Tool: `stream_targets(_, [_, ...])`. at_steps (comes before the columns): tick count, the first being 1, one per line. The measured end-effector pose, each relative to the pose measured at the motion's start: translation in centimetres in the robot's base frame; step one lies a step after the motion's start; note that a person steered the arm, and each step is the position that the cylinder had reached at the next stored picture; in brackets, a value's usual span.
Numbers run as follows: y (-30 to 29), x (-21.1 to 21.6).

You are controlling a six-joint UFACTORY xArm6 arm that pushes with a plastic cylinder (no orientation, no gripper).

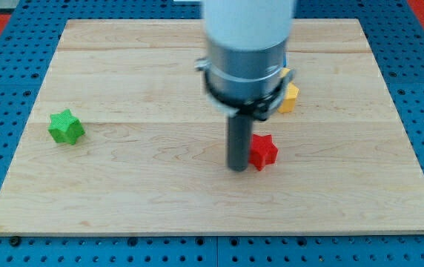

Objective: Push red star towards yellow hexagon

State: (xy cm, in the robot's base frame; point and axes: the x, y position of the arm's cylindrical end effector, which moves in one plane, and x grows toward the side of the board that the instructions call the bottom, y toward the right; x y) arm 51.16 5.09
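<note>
The red star (263, 151) lies on the wooden board a little right of the middle. My tip (238, 167) rests on the board right against the star's left side. The yellow hexagon (289, 96) sits above the star, toward the view's top right, and is partly hidden behind the arm's wide grey body (245, 44). The star and the hexagon are apart, with a strip of bare board between them.
A green star (66, 127) lies near the board's left edge. The wooden board (123, 193) sits on a blue pegboard (4, 111) that surrounds it on all sides.
</note>
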Motion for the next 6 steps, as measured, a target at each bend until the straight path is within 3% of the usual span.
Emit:
stream_targets(1, [3.4, -4.5])
stream_targets(3, [6.9, -5.6])
stream_targets(6, [8.8, 0.6])
